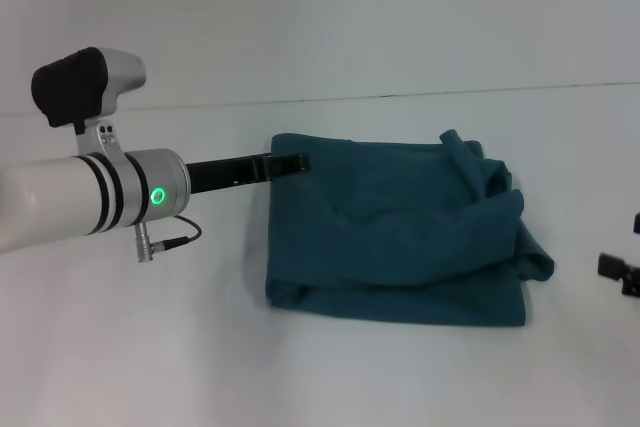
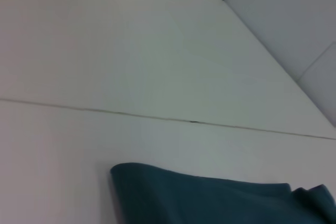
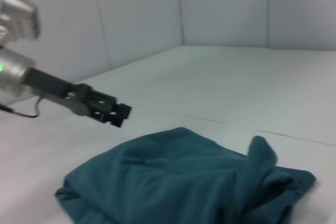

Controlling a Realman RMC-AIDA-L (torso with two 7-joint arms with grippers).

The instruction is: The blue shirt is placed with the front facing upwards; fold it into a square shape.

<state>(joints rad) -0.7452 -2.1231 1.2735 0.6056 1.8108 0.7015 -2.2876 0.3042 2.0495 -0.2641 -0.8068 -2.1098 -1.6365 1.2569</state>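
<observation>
Head view: the blue shirt point(image 1: 400, 232) lies right of frame centre on the white table point(image 1: 150, 347), folded into a rough rectangle, no lettering or neckline visible. Its left and lower edges are fairly straight; the right side is bunched, with a loose fold rising at the upper right corner and a rounded lump of cloth sticking out at mid right. The left arm enters from the left edge of the frame, white with a green light on the wrist, and its dark left gripper point(image 1: 292, 161) reaches to the shirt's upper left corner; from the right wrist view the gripper point(image 3: 122, 114) hangs just above and beside that corner, apparently clear of the cloth, fingers close together with nothing between them. Left wrist view shows only the upper edge of the shirt point(image 2: 210, 198) at the bottom of the frame, table seam behind it. The right gripper point(image 1: 622, 269) shows only as a dark piece at the right edge of the head view, apart from the shirt; its jaws are open.
</observation>
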